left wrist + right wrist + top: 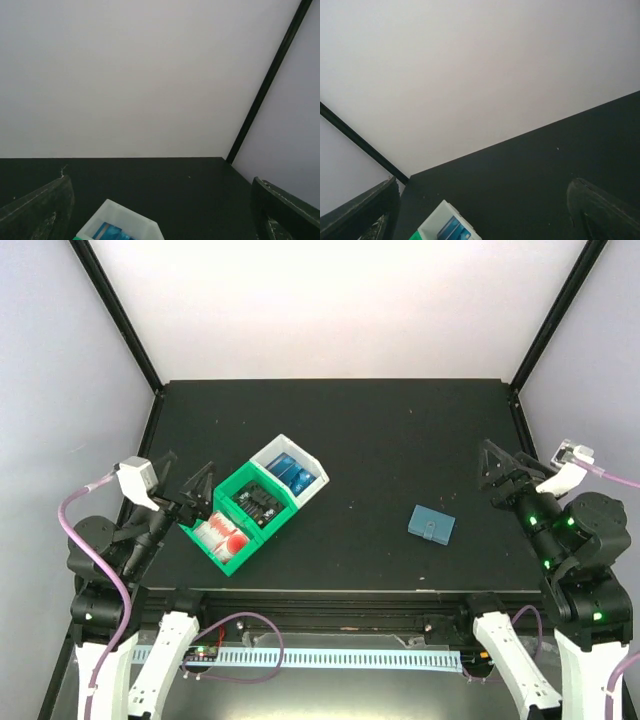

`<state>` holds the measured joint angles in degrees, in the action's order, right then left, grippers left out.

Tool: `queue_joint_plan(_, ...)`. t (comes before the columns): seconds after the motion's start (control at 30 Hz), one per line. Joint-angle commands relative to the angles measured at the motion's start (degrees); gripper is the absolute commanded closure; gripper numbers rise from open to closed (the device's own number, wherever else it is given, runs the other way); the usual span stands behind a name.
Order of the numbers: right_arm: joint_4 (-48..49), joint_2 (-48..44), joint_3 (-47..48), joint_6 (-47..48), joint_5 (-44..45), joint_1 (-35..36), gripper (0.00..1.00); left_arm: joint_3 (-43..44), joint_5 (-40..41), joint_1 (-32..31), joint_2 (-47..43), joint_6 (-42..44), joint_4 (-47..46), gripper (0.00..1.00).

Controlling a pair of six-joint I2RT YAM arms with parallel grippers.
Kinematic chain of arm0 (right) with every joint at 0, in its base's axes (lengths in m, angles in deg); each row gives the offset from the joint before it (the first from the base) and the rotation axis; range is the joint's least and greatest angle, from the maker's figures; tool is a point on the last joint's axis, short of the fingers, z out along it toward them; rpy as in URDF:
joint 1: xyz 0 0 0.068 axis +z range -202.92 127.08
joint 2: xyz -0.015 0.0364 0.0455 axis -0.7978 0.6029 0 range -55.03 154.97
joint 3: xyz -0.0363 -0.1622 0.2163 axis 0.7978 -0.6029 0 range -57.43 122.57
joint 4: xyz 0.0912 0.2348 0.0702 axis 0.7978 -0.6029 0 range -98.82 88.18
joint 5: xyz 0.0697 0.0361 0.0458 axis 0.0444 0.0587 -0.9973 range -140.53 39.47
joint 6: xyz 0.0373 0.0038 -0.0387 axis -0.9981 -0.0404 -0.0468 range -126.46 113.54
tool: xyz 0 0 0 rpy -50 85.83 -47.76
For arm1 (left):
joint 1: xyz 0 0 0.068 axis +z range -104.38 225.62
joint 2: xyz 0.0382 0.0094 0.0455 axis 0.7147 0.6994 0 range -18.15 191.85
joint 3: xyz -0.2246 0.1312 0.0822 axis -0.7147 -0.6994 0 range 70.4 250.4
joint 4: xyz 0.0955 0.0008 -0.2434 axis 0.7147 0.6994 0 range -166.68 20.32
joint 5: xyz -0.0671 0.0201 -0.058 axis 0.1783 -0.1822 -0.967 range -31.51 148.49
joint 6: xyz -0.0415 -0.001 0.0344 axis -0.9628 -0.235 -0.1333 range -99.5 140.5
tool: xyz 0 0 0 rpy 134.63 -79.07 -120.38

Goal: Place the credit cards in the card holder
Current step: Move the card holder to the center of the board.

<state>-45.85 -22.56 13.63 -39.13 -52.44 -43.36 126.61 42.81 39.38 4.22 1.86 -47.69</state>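
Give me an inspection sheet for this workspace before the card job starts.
Surface: black table, a few pale specks.
Job's things: teal card holder lies flat right of centre and looks closed. Red-and-white cards, black cards and blue cards sit in a row of three bins on the left.
Clutter: nothing seen.
End effectors: left end effector open, high above the table, holding nothing. Right end effector open, apart from the card holder.
Cables: purple cable along each arm, and another loop below the front edge.
Surroundings: white walls, black frame posts.
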Motion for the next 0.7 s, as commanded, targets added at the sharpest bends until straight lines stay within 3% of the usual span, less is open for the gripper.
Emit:
queue_joint_plan(0.0,2.57,-2.06,-1.71,-2.13,-5.06,-2.77,0.08,-0.63,-6.78,1.62,0.6,-1.74,-3.11,0.02)
queue_joint_plan(0.17,4.11,-4.12,-5.5,-2.87,-6.66,-4.4,0.06,-2.0,-11.15,2.07,0.8,-3.0,-3.57,0.01)
queue_joint_plan(0.4,4.06,-4.53,-14.73,-0.9,-4.77,-5.06,0.02,-10.23,-22.5,1.73,1.06,-6.24,-13.39,0.01)
queue_joint_plan(0.53,5.62,0.37,-21.52,-0.77,-4.85,-5.18,0.02,-15.23,-29.75,1.05,4.29,-9.99,-20.27,0.01)
queue_joint_plan(0.67,8.78,8.79,-28.8,-2.29,-4.13,-5.25,0.03,-17.56,-31.27,-2.21,9.4,-12.75,-25.17,0.01)
